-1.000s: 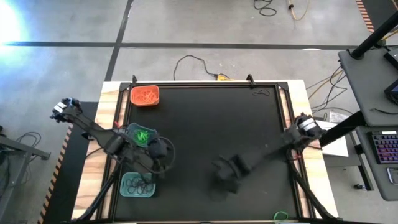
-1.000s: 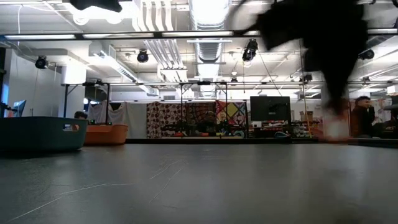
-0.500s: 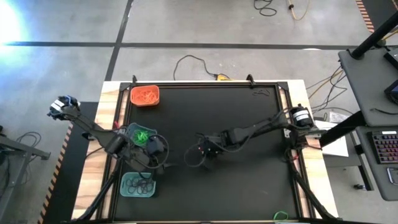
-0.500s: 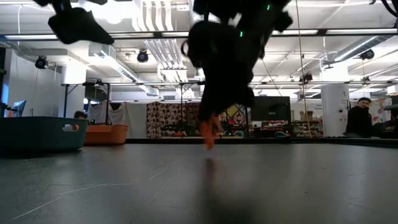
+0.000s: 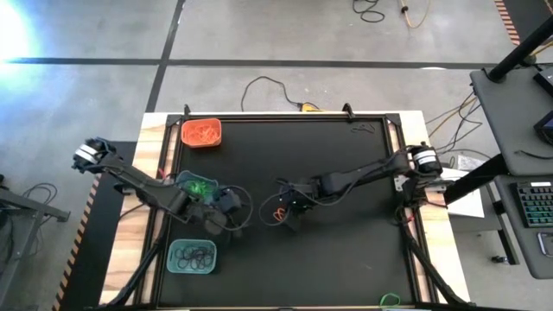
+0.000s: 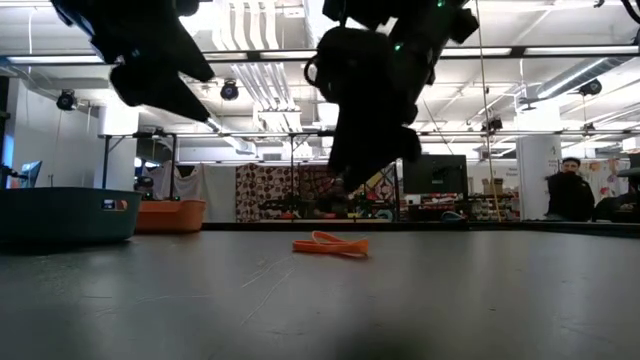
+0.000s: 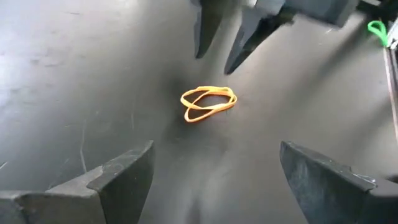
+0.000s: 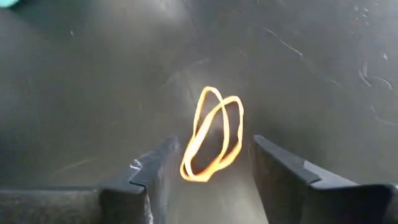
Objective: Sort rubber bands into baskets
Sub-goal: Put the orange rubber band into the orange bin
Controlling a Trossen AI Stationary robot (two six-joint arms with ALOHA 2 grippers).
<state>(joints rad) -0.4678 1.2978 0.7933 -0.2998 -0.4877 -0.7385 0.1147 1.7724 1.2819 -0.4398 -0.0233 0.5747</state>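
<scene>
Orange rubber band (image 7: 208,103) lies flat mid-table — long axis toward the right gripper (image 5: 289,210), whose fingers stand parted above it, empty. Left gripper (image 5: 226,214) hovers nearby, wide open, holding nothing.

At the low view's top edge both arms were cut off; the green-band basket (image 5: 192,185) lay partly under the left arm, upper left of centre

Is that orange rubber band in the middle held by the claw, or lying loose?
Loose. The orange rubber band lies flat on the black table, and the right gripper hangs above it, fingers apart, touching nothing.
</scene>
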